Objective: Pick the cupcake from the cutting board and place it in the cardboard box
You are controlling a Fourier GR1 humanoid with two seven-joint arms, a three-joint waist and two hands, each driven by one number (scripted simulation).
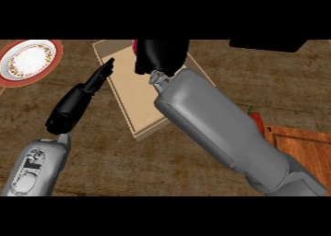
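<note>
Right hand (157,55) top centre, fingers curled round cupcake (135,46); only a pink sliver shows, over the cardboard box (137,108). Left hand (79,99) flat-fingered at box's left edge. Cutting board (310,152) lower right, cut off by the frame edge.

Matt cardboard box (135,103), wooden counter (127,166)

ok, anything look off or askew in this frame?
Nothing spilled or damaged. The right hand is curled over the cardboard box; the red sliver at its edge is likely the cupcake. A red item peeks out beside the cutting board, mostly hidden by the forearm.
</note>
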